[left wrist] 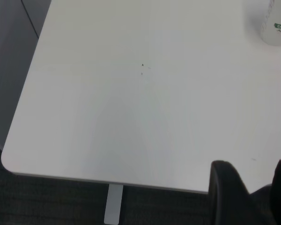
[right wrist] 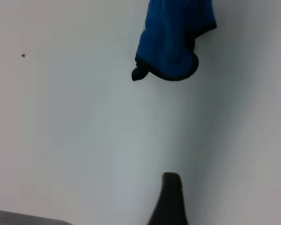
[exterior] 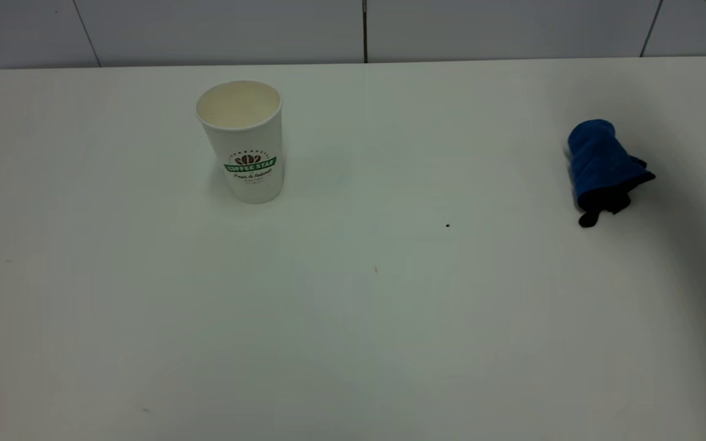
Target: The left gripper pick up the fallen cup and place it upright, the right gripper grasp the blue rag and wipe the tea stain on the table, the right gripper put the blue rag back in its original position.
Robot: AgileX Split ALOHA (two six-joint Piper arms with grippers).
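Cup stood upright, blue rag lay bunched, no stain visible. Left gripper sat empty, fingers apart; right gripper state unclear. Best just park clear.

white cup with green banner, blue rag, white table

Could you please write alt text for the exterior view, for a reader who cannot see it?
A tall white paper cup with a green banner logo stands upright at the left of a plain white table, and a bunched blue rag with dark edging lies at the right. Neither gripper appears.
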